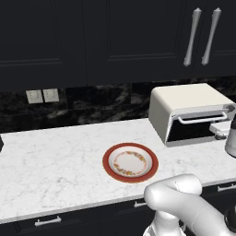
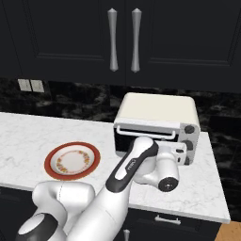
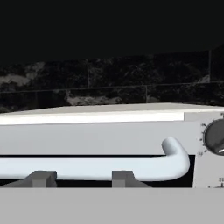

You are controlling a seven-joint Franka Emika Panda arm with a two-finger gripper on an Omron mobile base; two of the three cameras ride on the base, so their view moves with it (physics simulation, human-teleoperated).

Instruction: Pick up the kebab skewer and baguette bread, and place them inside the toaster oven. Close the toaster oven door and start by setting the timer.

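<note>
The cream-white toaster oven [image 1: 184,99] [image 2: 155,108] stands on the counter at the back right. Its door [image 1: 189,132] looks slightly ajar, with the silver bar handle [image 3: 87,168] across the top. My gripper [image 3: 83,178] is right at the door, its two dark fingertips [image 3: 41,177] just below the handle and set apart with nothing between them. In the right base view my hand [image 2: 170,155] sits against the door's right end, beside the knobs [image 2: 189,129]. The kebab skewer and the baguette bread are hidden from view.
A red-rimmed plate [image 1: 108,161] [image 2: 49,162] lies bare on the white marble counter, left of the oven. One dark knob [image 3: 216,138] sits just right of the handle's end. Dark cabinets with silver handles [image 2: 123,40] hang above.
</note>
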